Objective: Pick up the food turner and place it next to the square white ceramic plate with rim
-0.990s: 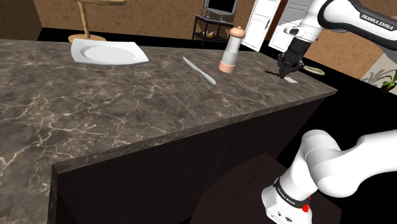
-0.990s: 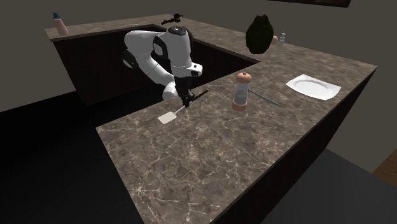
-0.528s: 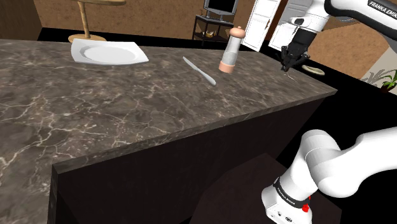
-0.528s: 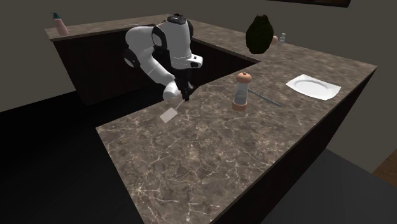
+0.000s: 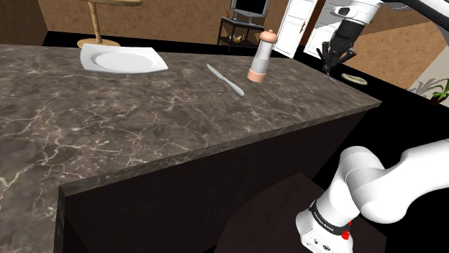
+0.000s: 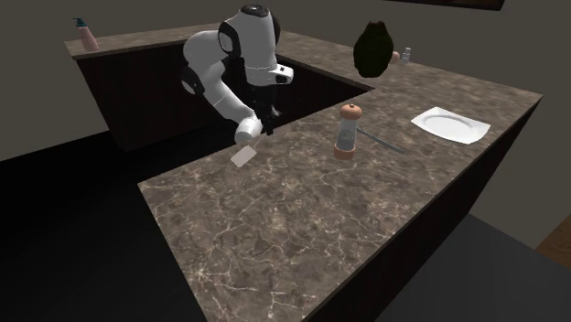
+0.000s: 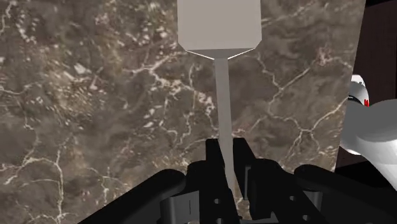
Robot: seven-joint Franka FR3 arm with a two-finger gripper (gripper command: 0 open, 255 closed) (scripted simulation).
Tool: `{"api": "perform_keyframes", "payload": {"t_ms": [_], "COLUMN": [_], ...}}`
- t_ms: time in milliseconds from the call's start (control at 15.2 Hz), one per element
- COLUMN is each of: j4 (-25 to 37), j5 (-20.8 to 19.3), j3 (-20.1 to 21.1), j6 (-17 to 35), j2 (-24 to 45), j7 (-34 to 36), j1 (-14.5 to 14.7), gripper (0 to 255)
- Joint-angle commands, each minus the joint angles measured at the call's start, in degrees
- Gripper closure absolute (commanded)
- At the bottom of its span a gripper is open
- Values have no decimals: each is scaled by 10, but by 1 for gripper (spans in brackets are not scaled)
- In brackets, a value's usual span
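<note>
Food turner: handle pinched by gripper, blade over the counter, near the arm. Plate: far right in the second exterior view. Carry your load high past the pepper mill.

Shoulder view: a dark, white-veined marble counter with a plain dark front panel fills the foreground. Behind it stands a brown textured wall, before which are a pale wooden pedestal, a monitor on a low open stand, and a white panelled door. A potted plant shows at this view's right edge, beyond a black area. Second exterior view: the counter bends around a dark recess; dim grey walls, a dark floor, and a patch of wooden floor at lower right. Lighting is subdued throughout.
</note>
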Motion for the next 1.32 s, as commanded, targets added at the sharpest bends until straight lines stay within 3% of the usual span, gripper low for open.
{"api": "perform_keyframes", "payload": {"t_ms": [0,660,1254], "j4": [-3,-24,13], "j5": [12,82,141], "j3": [15,98,151], "j6": [2,42,77], "j2": [6,54,140], "j7": [20,143,233], "j1": [4,36,76], "gripper": [255,255,255]}}
